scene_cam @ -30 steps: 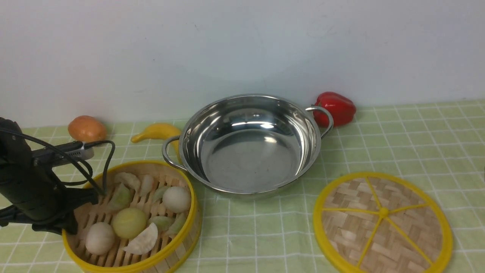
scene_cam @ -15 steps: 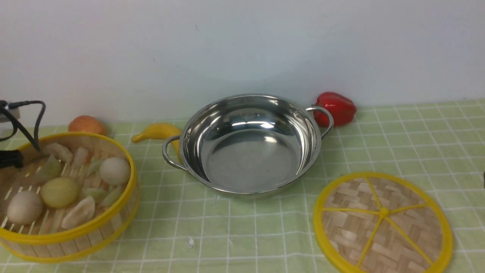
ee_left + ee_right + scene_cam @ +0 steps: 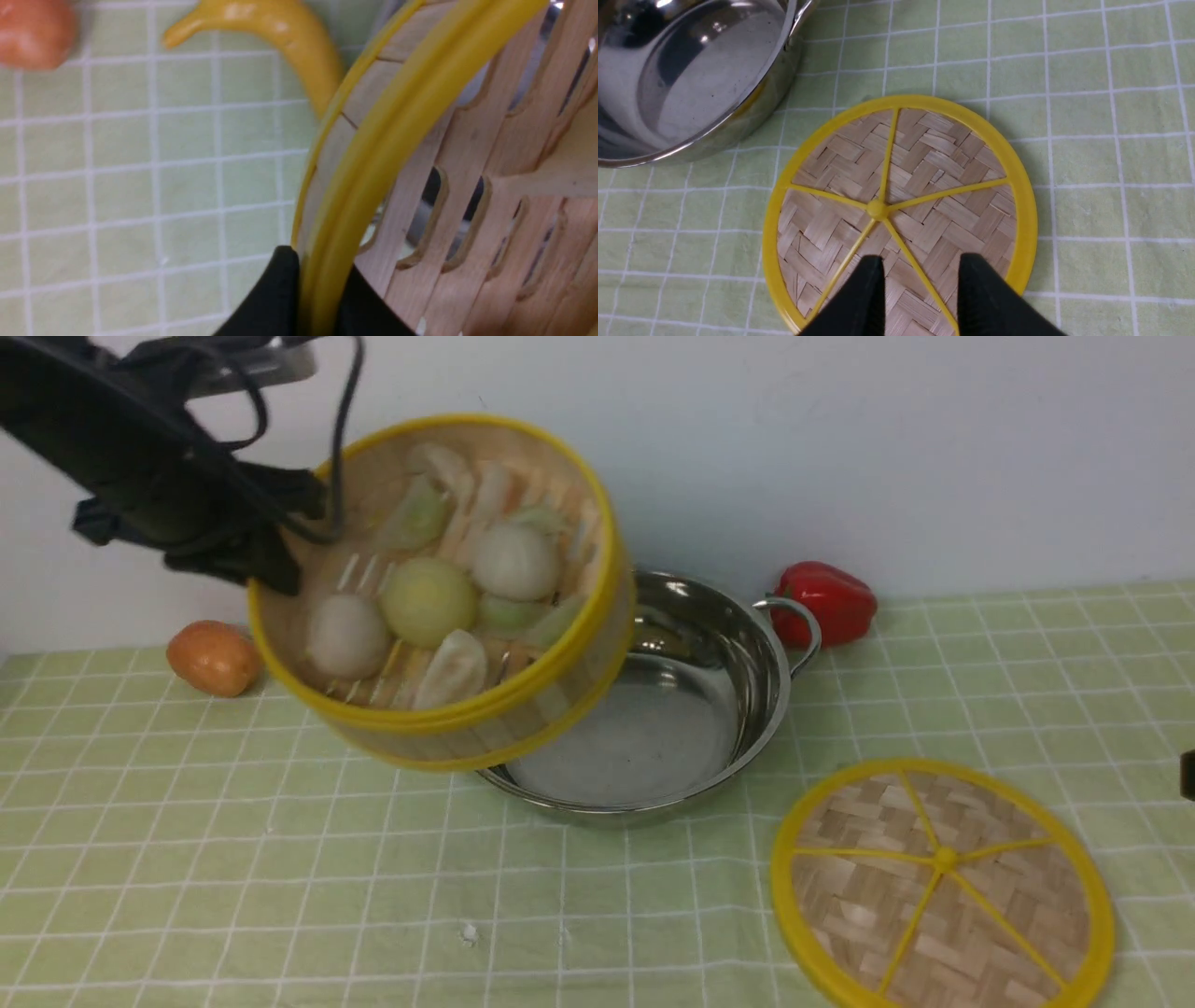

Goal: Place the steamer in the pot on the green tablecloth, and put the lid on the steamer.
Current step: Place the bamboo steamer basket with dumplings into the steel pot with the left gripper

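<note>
Above the left part of the shiny steel pot [image 3: 644,728], the left gripper [image 3: 322,289] clamped the yellow-rimmed bamboo steamer [image 3: 523,709] by its rim, presumably to leave its base free for lowering. The right gripper [image 3: 920,280] stood apart-fingered over the flat woven lid [image 3: 924,158].

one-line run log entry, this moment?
left gripper: holds steamer tilted, aloft | right gripper: open, empty | lid: on tablecloth
</note>
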